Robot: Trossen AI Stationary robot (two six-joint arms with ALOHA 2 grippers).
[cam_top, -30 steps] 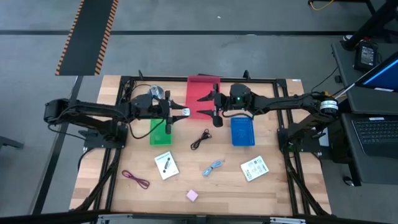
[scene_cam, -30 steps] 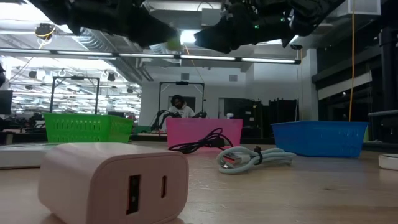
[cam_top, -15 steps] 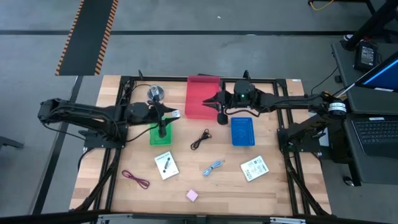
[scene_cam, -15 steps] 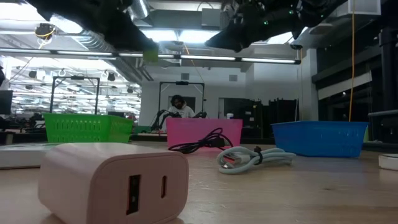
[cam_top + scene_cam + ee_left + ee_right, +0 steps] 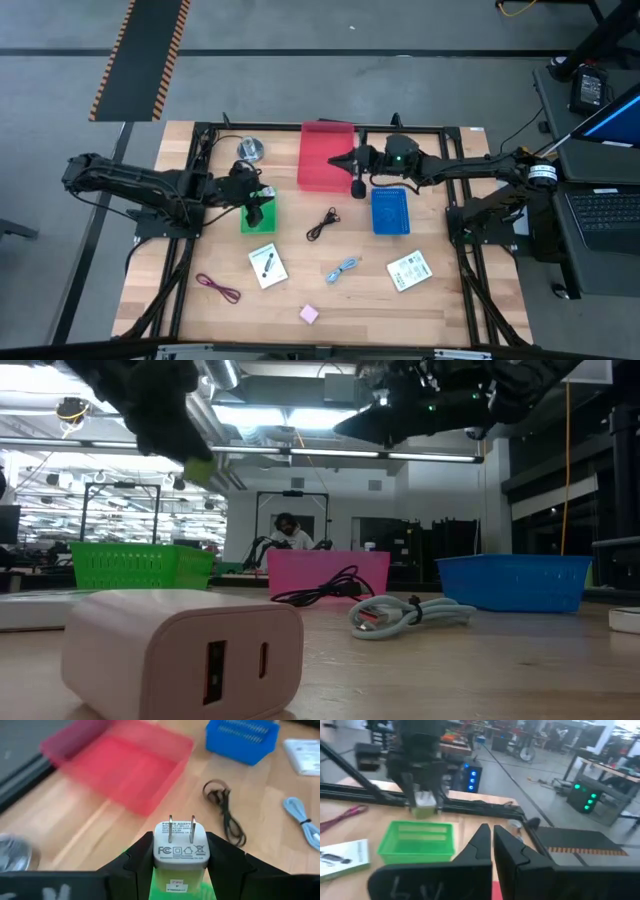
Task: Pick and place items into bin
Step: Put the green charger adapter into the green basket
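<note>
My left gripper hangs over the green bin, shut on a green power adapter with a white pronged face. In the low view the adapter shows high above the table. My right gripper is shut on nothing, over the red bin. Flat on the table lie a black cable, a blue cable, a maroon cable, two white cards and a pink cube. My left gripper pinches the adapter's two opposite side walls between its two fingers. The fingers slant down toward the table. The pronged face points up. The adapter is lifted clear, above the green bin.
A round silver disc sits at the far left, beside the red bin. A black frame runs along the table's far edge. The pink cube fills the low view's foreground.
My left gripper has drawn back from the red bin toward the table's left and near edge with the adapter, tipping downward, and now hangs over the green bin. My right gripper has shut on nothing and shifted slightly toward the table's right edge.
</note>
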